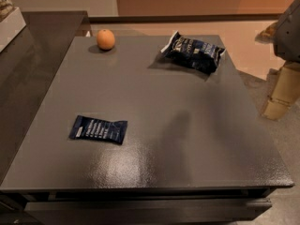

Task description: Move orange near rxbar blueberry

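Note:
The orange (106,39) sits on the grey table (187,139) near its far left corner. The rxbar blueberry (99,129), a flat navy wrapper with white text, lies at the front left of the table, well apart from the orange. My gripper (277,102) hangs at the right edge of the view, beyond the table's right side, far from both things and holding nothing that I can see. The grey arm part (290,29) sits above it.
A puffy dark blue snack bag (193,52) lies at the far right of the table. A darker counter (33,55) adjoins the table on the left. The floor beyond is tan.

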Controlling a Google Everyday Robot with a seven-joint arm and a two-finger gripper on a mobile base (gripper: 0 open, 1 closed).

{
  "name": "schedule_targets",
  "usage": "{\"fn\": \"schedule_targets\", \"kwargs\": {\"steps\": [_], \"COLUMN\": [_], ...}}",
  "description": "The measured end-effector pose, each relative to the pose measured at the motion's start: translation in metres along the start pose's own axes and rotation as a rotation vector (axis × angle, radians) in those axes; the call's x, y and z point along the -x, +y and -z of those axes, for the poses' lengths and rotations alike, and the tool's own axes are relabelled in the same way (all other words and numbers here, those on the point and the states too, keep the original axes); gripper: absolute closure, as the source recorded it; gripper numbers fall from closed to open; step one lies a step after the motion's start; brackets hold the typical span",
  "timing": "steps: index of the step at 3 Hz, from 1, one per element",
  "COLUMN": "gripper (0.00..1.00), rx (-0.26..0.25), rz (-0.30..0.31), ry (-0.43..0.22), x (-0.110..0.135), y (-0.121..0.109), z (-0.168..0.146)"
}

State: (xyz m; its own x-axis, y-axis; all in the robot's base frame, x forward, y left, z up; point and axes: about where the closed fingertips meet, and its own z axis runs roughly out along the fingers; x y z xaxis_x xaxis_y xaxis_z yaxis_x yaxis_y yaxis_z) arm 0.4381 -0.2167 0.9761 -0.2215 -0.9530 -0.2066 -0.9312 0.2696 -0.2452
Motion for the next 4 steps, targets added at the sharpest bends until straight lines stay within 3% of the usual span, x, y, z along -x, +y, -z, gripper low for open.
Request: {"fn": "schedule_targets", "kwargs": {"steps": [2, 4], "gripper": [0.0, 0.0], "rx": [-0.005, -0.041], "rz": [0.018, 0.106], "ry": [-0.009, -0.117], "x": [0.006, 0.06], "y": [-0.008, -0.065], "z": [0.0, -0.018]}}
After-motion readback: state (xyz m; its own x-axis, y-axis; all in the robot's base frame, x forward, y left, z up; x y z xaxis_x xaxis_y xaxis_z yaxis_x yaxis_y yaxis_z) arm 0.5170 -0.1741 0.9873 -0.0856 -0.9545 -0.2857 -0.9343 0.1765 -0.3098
